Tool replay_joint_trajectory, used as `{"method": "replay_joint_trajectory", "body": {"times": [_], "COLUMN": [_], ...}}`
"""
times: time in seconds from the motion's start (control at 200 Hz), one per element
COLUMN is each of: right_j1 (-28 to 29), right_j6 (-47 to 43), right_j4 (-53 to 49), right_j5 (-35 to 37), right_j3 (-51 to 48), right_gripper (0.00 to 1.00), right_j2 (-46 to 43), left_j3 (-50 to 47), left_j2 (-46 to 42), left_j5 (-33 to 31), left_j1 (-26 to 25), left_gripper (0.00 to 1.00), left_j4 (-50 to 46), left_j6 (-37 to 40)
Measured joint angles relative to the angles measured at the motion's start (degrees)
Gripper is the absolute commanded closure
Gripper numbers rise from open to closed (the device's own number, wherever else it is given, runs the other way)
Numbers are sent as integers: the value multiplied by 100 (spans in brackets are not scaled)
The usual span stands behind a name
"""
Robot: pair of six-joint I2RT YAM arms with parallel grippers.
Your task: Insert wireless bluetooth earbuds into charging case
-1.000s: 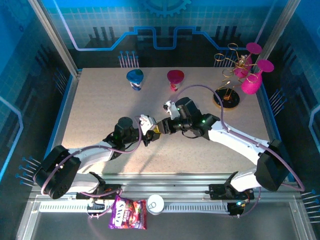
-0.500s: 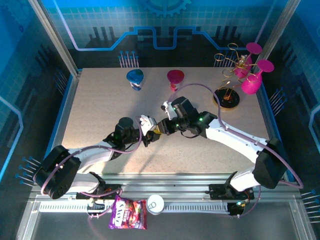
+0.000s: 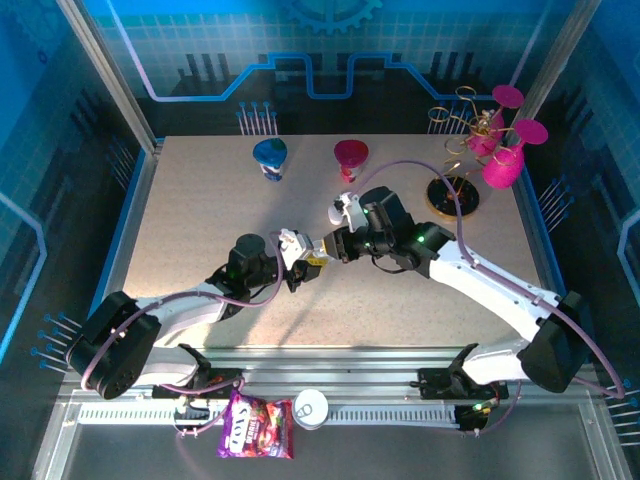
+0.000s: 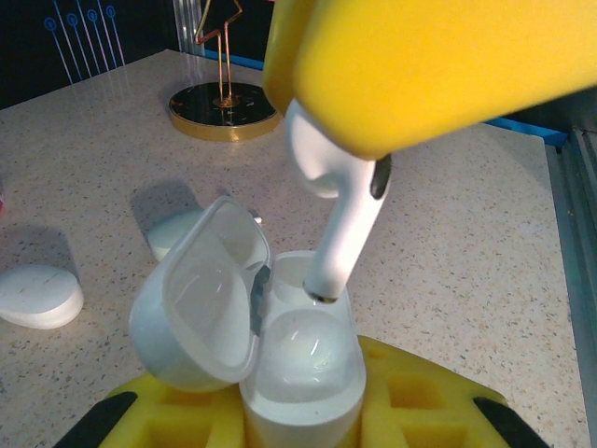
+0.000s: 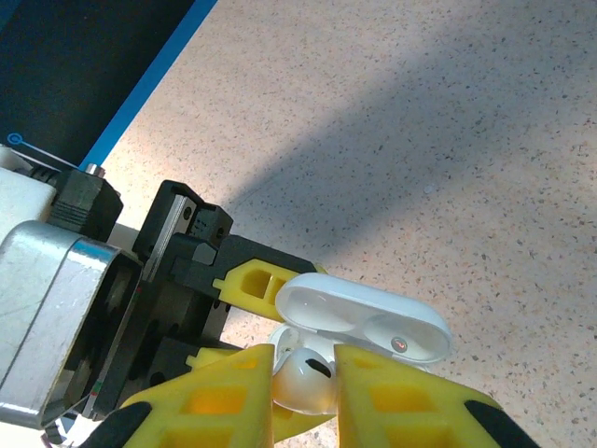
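The white charging case [image 4: 300,369] stands upright with its lid [image 4: 201,308] swung open to the left, and my left gripper [image 4: 298,415] is shut on its body, yellow fingers [image 4: 420,401] on either side. A white earbud [image 4: 343,215] hangs over the case with its stem tip at the mouth of the far slot. My right gripper [image 5: 305,392] is shut on the earbud's [image 5: 303,381] head, just in front of the open lid [image 5: 368,317]. From above, both grippers meet mid-table, the left [image 3: 300,265] and the right [image 3: 327,248].
Two white pebble-like cases [image 4: 37,296] [image 4: 182,231] lie on the table behind the held one. A gold wire stand on a black base [image 3: 452,196] with pink glasses [image 3: 505,160] is at the back right. A blue cup [image 3: 270,157] and a magenta cup [image 3: 350,157] stand at the back.
My right arm's wrist has shifted a little to the right and its jaws have closed on the earbud. The left arm and the case have not moved.
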Motion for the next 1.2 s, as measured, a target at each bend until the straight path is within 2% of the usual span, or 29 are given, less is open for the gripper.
{"method": "replay_joint_trajectory", "body": {"times": [0.47,1.201], "right_j1": [-356,-361], "right_j6": [-20,-262], "right_j4": [-114,-90], "right_j5": [87,103], "right_j3": [-385,-457], "right_gripper": [80,79], "right_j2": [-562,-367], "left_j3": [-22,-55], "left_j2": [-120,-315], "left_j5": [42,321], "left_j1": [0,2], "left_gripper": [100,100], "left_j4": [-4,-17], "left_j6": [-2,-157]}}
